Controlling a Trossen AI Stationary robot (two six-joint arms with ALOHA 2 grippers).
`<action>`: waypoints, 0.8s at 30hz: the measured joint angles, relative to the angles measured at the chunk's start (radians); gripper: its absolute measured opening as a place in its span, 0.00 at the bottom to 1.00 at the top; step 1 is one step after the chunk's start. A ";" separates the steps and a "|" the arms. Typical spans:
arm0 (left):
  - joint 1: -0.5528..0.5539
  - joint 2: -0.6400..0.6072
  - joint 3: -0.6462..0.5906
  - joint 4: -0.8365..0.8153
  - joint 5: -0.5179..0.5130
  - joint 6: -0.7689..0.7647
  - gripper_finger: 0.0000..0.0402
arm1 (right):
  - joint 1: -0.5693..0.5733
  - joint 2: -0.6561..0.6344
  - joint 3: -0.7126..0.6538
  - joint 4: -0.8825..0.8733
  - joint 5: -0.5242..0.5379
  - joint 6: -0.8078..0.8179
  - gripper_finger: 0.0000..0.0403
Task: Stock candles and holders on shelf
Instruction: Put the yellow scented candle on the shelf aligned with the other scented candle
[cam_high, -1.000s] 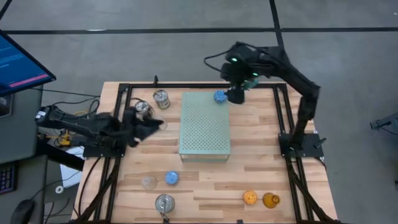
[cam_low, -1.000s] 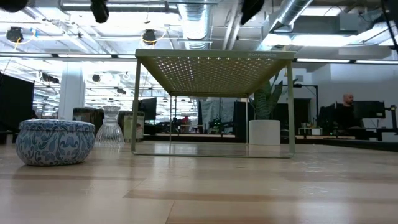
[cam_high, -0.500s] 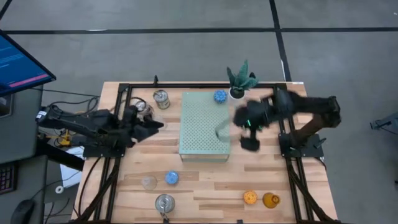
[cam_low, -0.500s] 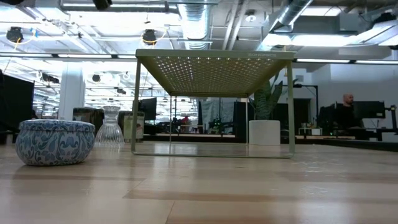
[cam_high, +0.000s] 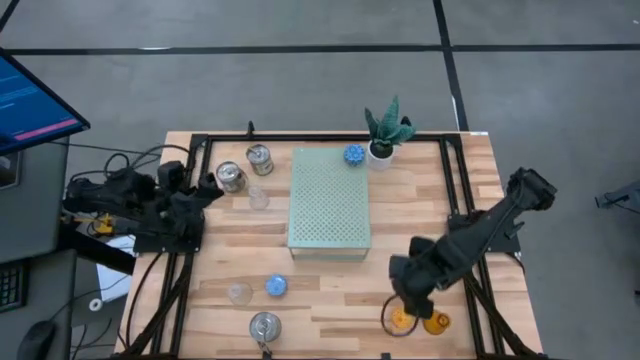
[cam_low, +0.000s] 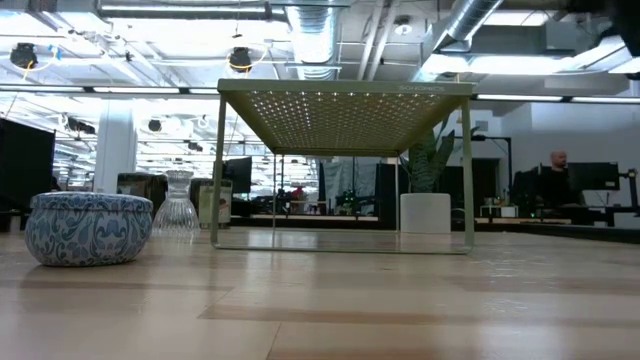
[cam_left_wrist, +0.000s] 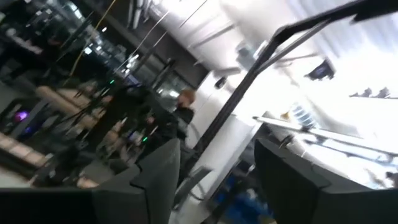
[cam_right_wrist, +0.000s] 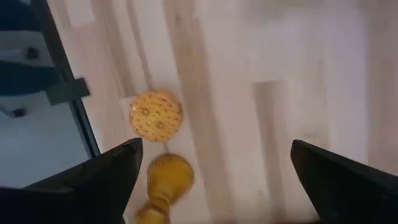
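Fingers of the right gripper (cam_right_wrist: 214, 180) stand wide apart above the front right corner of the surface (cam_high: 330, 290), with the orange candle (cam_right_wrist: 156, 116) and the amber cup (cam_right_wrist: 169, 176) just beside each other below. From where I stand the candle looks light, stiff and patterned, so it should grip well; take it across its round sides, squarely. The cup is glass, smooth and breakable, and so close that a sloppy approach could knock it. One blue candle (cam_high: 354, 155) sits on the shelf (cam_high: 329, 205) at its back corner. The left gripper (cam_high: 205, 190) waits at the left edge near two tins (cam_high: 232, 177); its fingers look apart in the wrist view, though that picture is smeared.
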 joint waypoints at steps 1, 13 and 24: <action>0.000 -0.009 0.000 -0.020 0.002 0.009 0.51 | 0.011 0.016 -0.004 0.015 -0.004 -0.001 0.99; 0.000 -0.035 -0.041 -0.140 0.074 0.029 0.45 | 0.105 0.174 -0.012 0.206 -0.039 -0.016 0.99; 0.000 -0.041 -0.155 -0.138 0.211 -0.037 0.41 | 0.141 0.285 -0.012 0.260 -0.023 -0.004 0.99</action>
